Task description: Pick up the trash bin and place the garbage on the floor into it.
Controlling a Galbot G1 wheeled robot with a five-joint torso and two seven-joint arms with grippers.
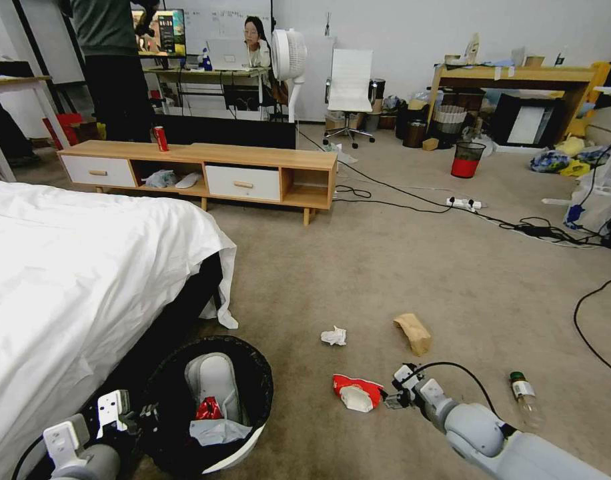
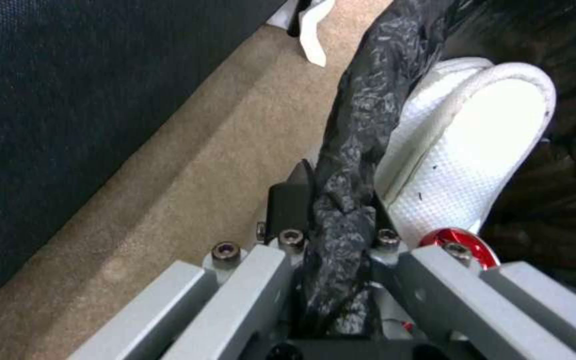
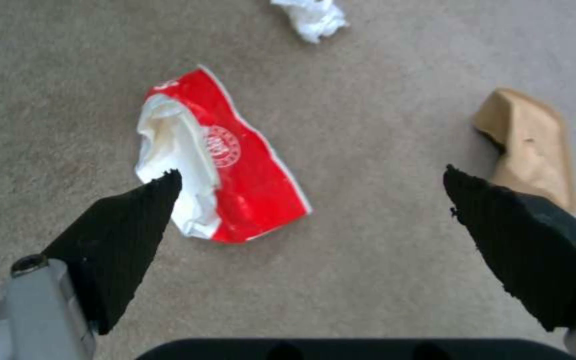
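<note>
Head view: left gripper (image 1: 142,415) clamped on the rim of the trash bin (image 1: 249,373), beside the bed (image 1: 72,267); a slipper (image 1: 215,380) and red scrap already lie inside. Right gripper (image 1: 390,400) hangs low over the floor (image 1: 385,267), jaws spread wide, just beside the red-and-white wrapper (image 3: 225,160). Tissue (image 1: 333,335), paper bag (image 1: 413,332) and bottle (image 1: 524,395) lie farther out.

Risks, as I judge them: the wrapper lies flat, so the tips may scrape carpet and slide over it; the thin liner pinched at the rim could slip or tear, tipping the bin.
</note>
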